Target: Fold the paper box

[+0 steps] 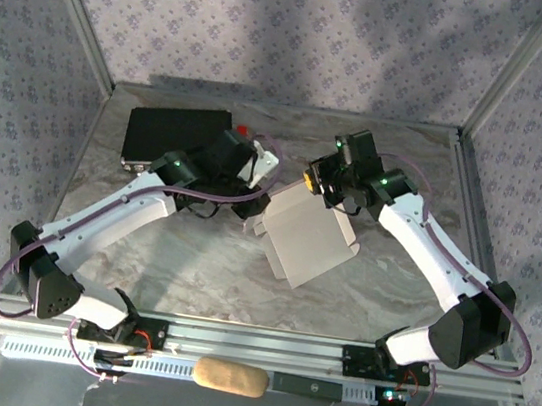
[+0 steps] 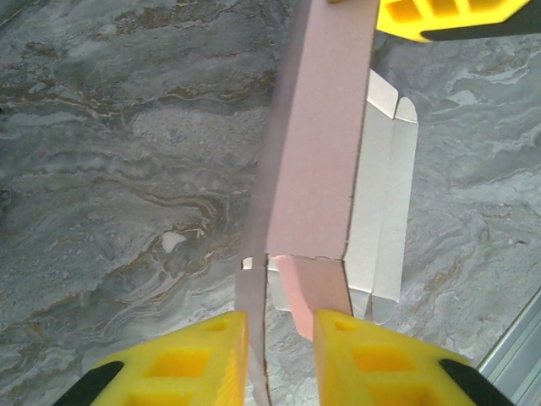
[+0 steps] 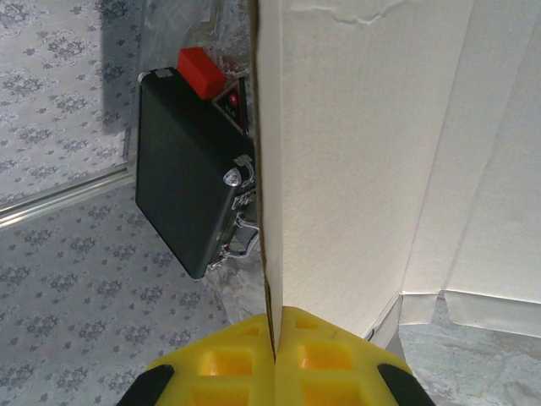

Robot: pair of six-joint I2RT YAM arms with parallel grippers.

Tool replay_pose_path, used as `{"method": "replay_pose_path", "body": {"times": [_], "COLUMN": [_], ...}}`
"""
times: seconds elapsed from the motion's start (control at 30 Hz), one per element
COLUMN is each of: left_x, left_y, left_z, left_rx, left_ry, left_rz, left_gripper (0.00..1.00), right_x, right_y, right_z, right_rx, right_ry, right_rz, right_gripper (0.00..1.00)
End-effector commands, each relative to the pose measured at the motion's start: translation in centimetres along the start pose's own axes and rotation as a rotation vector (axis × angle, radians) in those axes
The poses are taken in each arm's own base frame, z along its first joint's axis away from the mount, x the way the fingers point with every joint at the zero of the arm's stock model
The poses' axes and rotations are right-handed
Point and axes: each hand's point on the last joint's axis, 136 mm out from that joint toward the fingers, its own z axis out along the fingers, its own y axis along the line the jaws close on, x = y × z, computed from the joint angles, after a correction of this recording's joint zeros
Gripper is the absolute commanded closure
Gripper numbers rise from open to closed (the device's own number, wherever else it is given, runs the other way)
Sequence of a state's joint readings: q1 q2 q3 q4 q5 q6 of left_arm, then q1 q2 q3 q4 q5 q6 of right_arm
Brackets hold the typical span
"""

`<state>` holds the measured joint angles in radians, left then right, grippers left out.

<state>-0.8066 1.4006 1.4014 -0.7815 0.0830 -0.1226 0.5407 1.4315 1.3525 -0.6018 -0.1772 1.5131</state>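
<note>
Left fingers (image 2: 177, 364) are spread apart and straddle the near end of the pale pink thin-cardboard paper box (image 2: 317, 152). A thin pink wall runs down into the gap, close to the left one of the pair, and does not look squeezed. Right fingers (image 3: 330, 347) are pressed together, pinching a whitish edge panel of the box.

Key relation: the box's long axis runs straight away from the left fingers toward the right fingers, yellow at its far end. The box spans both arms, one at each end, neither nearer.

Whitish tuck flaps stick out on the box's right side, over the grey marbled table (image 2: 127, 169); can't tell if they touch it. From above, the box is partly opened and tilted, just right of the flat black rectangular case (image 1: 175, 134), on the side toward the arm bases.

Judgement: the left fingers have just opened and let go of the box.
</note>
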Motion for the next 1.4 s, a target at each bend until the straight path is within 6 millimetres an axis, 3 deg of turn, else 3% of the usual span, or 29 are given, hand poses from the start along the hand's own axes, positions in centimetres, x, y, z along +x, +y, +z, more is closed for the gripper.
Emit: {"method": "replay_pose_path", "body": {"times": [0.0, 0.27, 0.5, 0.63, 0.73, 0.87, 0.93, 1.0, 1.07, 1.17, 1.2, 1.27, 1.37], "left_x": [-0.2, -0.9, -1.8, -2.0, -2.2, -1.9, -0.8, 1.1, 3.6, 7.2, 7.7, 8.5, 7.7], "left_y": [-0.8, -0.5, -1.2, -0.8, -0.6, -0.1, 1.2, 3.8, 6.1, 8.7, 8.8, 8.8, 8.5], "left_z": [-0.3, 0.8, 2.0, 2.1, 1.2, -2.2, -3.6, -3.7, -2.7, 0.8, 1.8, 4.1, 6.2], "left_rx": [0.025, -0.001, -0.011, -0.048, -0.061, -0.067, -0.05, -0.023, -0.001, 0.06, 0.09, 0.142, 0.238], "left_ry": [-0.022, -0.037, -0.068, -0.1, -0.161, -0.31, -0.391, -0.42, -0.422, -0.369, -0.36, -0.351, -0.395], "left_rz": [0.023, 0.035, 0.084, 0.083, 0.06, -0.053, -0.184, -0.372, -0.513, -0.696, -0.718, -0.747, -0.78], "left_gripper": [0.69, 0.61, 0.61, 0.67, 0.7, 0.53, 0.49, 0.57, 0.64, 0.7, 0.71, 0.73, 0.75], "right_x": [0.2, 0.8, 1.0, 0.9, 0.7, -0.1, -0.6, -1.2, -1.8, -2.6, -2.8, -3.1, -3.4], "right_y": [0.0, -0.3, -0.3, -0.4, -0.6, -0.9, -1.0, -1.1, -1.1, -0.9, -0.6, -1.9, -2.0], "right_z": [-0.7, -0.5, -0.2, -0.4, -0.5, -0.9, -1.3, -1.9, -2.7, -3.1, -3.2, -2.3, -2.3], "right_rx": [-0.012, -0.003, -0.027, -0.031, -0.034, -0.051, -0.074, -0.087, -0.097, -0.114, -0.13, -0.116, -0.12], "right_ry": [0.012, 0.031, 0.041, 0.039, 0.034, 0.034, 0.035, 0.02, 0.007, 0.009, 0.015, 0.032, 0.03], "right_rz": [0.025, 0.027, 0.043, 0.048, 0.054, 0.078, 0.105, 0.125, 0.138, 0.174, 0.188, 0.238, 0.271], "right_gripper": [1.0, 1.0, 1.0, 1.0, 1.0, 1.0, 1.0, 1.0, 1.0, 1.0, 1.0, 1.0, 1.0]}}
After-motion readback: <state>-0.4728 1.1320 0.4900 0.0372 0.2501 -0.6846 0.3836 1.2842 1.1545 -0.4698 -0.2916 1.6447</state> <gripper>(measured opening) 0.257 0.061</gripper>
